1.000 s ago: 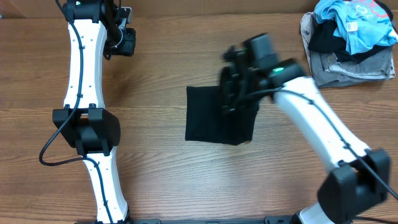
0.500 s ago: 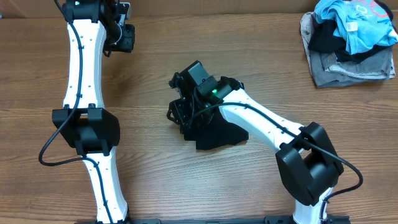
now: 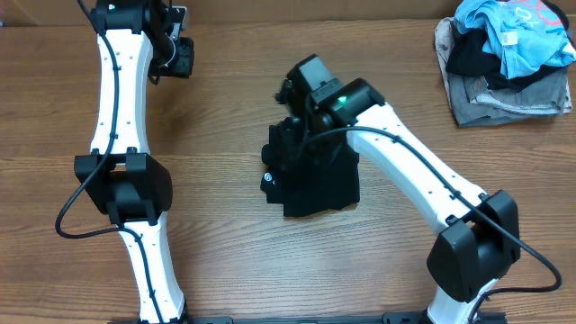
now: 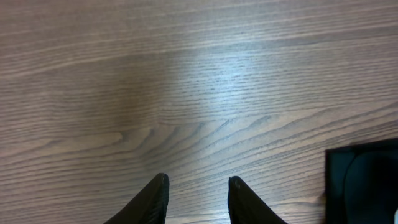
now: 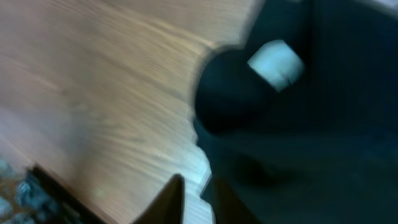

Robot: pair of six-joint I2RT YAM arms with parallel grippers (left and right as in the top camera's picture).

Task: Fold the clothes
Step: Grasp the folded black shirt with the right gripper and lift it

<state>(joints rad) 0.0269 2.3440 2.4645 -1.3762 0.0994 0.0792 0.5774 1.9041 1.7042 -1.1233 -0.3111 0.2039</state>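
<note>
The clothes [image 3: 315,180] lie as a compact black folded bundle in the middle of the table, with a small white mark [image 3: 267,178] at the left edge. My right gripper [image 3: 290,135] hovers over the bundle's upper left part. In the blurred right wrist view its fingers [image 5: 198,183] stand a narrow gap apart at the black fabric's [image 5: 311,137] edge, with wood showing between them, and a white tag [image 5: 277,62] shows on the fabric. My left gripper [image 3: 175,58] is far off at the top left, open over bare wood [image 4: 198,179].
A pile of other clothes sits at the table's top right corner: a light blue shirt [image 3: 517,31] on a grey folded garment [image 3: 504,94]. A black corner of the bundle [image 4: 364,180] shows at the right of the left wrist view.
The right arm swept left across the garment, then drew back up and right. The flat black rectangle became a narrower, thicker bundle. The left arm has not moved.
</note>
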